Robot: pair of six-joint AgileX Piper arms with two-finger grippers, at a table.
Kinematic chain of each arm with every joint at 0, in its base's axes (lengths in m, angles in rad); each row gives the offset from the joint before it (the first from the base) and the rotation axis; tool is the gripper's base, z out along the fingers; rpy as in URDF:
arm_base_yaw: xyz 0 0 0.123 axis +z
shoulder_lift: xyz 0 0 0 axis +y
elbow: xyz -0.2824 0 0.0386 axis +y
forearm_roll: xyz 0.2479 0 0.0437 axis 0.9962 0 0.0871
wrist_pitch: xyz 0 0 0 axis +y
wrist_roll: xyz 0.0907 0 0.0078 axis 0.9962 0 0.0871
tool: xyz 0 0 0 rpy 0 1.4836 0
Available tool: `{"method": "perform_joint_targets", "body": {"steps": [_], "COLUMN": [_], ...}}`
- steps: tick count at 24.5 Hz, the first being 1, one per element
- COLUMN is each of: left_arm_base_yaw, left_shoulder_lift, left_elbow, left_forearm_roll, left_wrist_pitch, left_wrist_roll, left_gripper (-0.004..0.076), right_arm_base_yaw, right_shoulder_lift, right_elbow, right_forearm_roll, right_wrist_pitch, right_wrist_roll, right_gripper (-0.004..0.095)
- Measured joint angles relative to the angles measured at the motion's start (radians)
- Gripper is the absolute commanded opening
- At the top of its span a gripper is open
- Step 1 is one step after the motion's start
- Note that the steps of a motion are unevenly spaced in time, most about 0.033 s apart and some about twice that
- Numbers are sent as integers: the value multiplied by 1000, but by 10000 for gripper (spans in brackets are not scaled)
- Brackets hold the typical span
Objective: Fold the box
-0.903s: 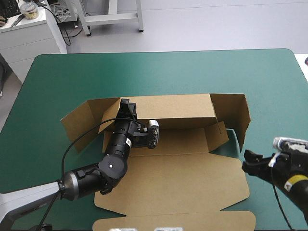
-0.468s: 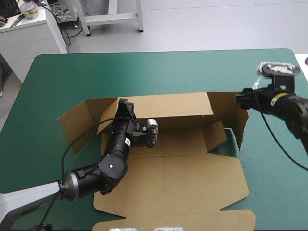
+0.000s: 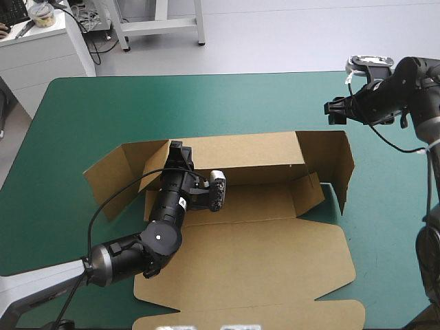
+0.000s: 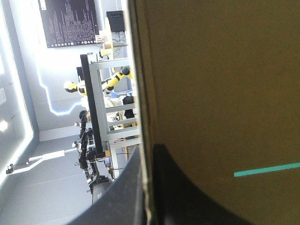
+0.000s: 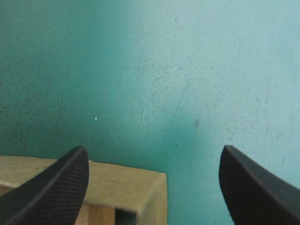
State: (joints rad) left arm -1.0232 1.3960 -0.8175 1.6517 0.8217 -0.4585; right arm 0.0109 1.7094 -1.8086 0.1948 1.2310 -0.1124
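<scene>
The brown box (image 3: 261, 268) lies open on the teal-green cover, its lid panel flat toward the near edge. Its back wall (image 3: 240, 151) stands raised, with a side flap (image 3: 340, 165) upright at the right end. My left gripper (image 3: 180, 152) is at the back wall's left end. In the left wrist view the left gripper (image 4: 147, 157) is shut on the box, the board's edge (image 4: 140, 93) running up between its black fingers (image 4: 187, 197). My right gripper (image 3: 334, 110) hangs open beyond the right flap's far corner. In its own view the right gripper (image 5: 153, 150) faces bare cover, with a box corner (image 5: 126, 190) under it.
Another flap (image 3: 113, 172) splays out at the box's left end. A wide band of teal-green cover (image 3: 206, 103) runs between the back wall and the table's far edge. A white cabinet (image 3: 41, 51) stands off the table's far left corner.
The right arm has swung from the table's near right side up to the far right, past the box's right flap. The left gripper has kept its hold on the back wall.
</scene>
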Motion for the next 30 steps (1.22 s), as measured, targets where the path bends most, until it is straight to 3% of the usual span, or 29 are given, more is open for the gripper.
{"method": "perform_joint_targets", "body": {"steps": [12,23,30], "left_arm_base_yaw": [0,0,0], "left_shoulder_lift": [0,0,0], "left_elbow": [0,0,0], "left_forearm_roll": [3,15,19], "left_wrist_pitch": [-6,-19,-22], "left_wrist_roll": [1,0,-4], "left_gripper": [-10,-10,-10], "right_arm_base_yaw": [-3,-58,-59], "right_shoulder_lift": [97,-80,-200], "right_elbow": [10,244,559], "right_forearm_roll": [3,45,146], "right_wrist_pitch": [8,-6,-166], "right_wrist_roll": [-39,-79,-142], "right_gripper": [714,714,714]}}
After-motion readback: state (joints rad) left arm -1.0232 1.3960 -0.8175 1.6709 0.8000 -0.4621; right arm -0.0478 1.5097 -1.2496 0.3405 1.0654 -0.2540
